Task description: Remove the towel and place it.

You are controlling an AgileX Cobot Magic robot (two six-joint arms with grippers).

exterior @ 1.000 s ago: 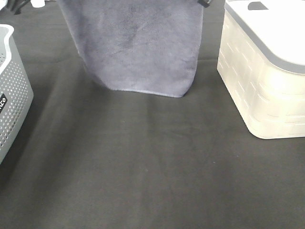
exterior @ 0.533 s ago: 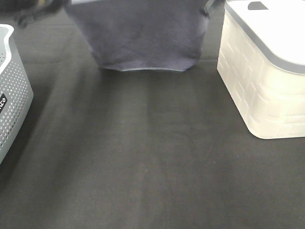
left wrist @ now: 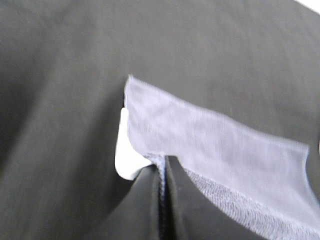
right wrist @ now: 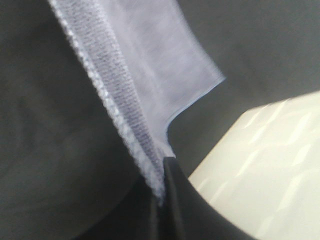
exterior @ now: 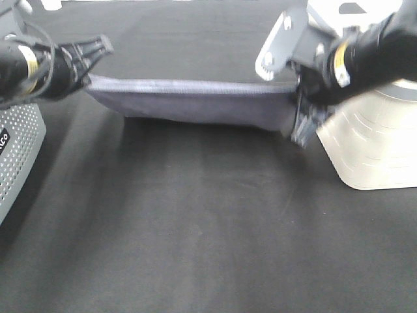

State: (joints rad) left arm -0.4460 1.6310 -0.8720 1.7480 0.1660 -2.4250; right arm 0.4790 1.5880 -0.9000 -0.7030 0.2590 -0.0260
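Exterior high view: left fingers (exterior: 83, 57) and right fingers (exterior: 301, 121) each clench a towel (exterior: 195, 104) corner; white bin (exterior: 371, 150) just beside right fingers, grey basket (exterior: 19, 150) near left fingers

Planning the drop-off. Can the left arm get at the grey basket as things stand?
Probably yes: the left gripper hangs right by the grey basket, with nothing between them. But it and the right gripper are both shut on the towel stretched between them, which may tether it.

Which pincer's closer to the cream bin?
Right. The right pincer grips a towel corner just beside the cream bin; the left pincer holds the opposite corner, over by the grey perforated basket.
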